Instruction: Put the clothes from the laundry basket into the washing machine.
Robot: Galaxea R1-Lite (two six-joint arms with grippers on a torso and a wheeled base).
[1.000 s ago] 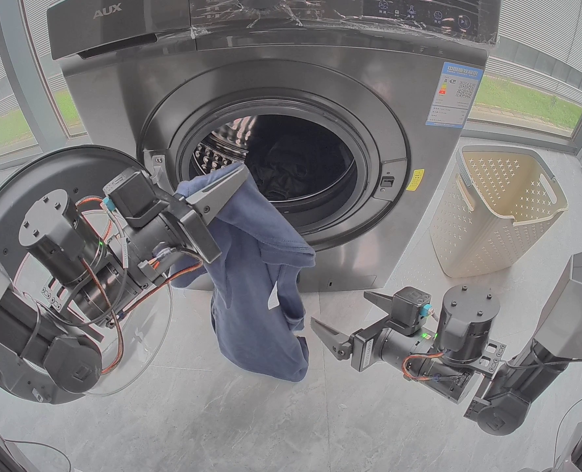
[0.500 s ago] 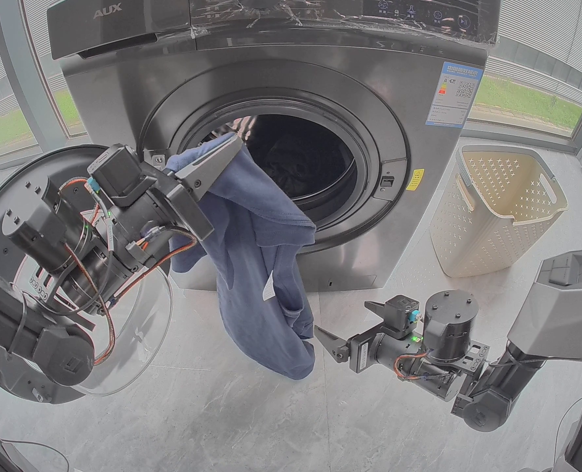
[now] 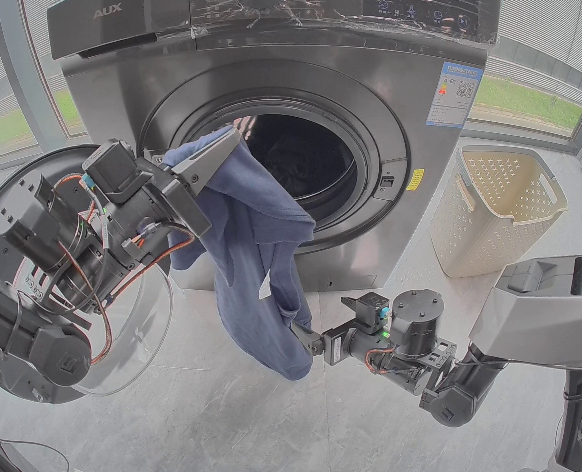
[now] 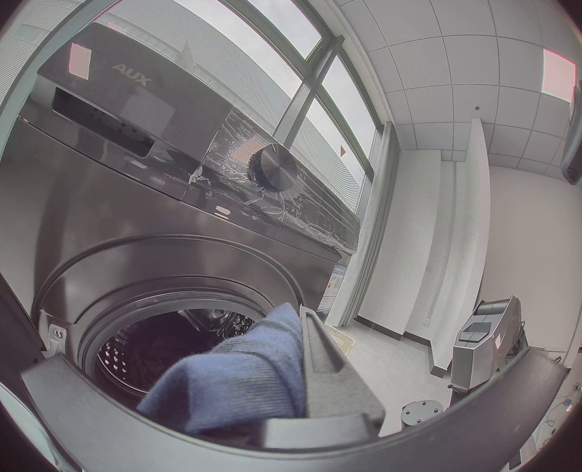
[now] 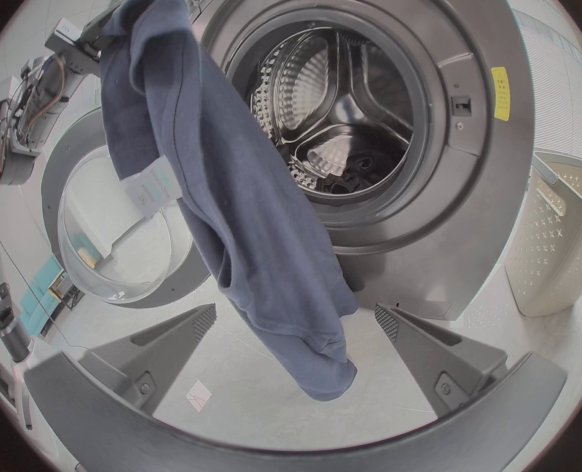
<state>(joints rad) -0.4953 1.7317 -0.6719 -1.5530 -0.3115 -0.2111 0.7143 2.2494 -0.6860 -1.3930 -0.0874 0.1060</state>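
A blue garment (image 3: 258,244) hangs from my left gripper (image 3: 215,149), which is shut on its top edge just left of the washing machine's round opening (image 3: 304,158). The cloth drapes down in front of the machine to just above the floor. In the left wrist view the blue garment (image 4: 238,375) bunches against one finger (image 4: 333,375). My right gripper (image 3: 317,322) is open and low, its fingertips at the garment's lower end. In the right wrist view the garment (image 5: 238,198) hangs between the open fingers (image 5: 173,349). Dark clothes (image 5: 350,172) lie in the drum.
The machine's glass door (image 3: 15,185) stands open to the left, behind my left arm. A cream laundry basket (image 3: 501,211) stands on the floor right of the machine, with no clothes visible inside. Grey tiled floor (image 3: 238,414) lies in front.
My right gripper has moved left and reached the garment's lower end. My left gripper has lifted the garment slightly up.
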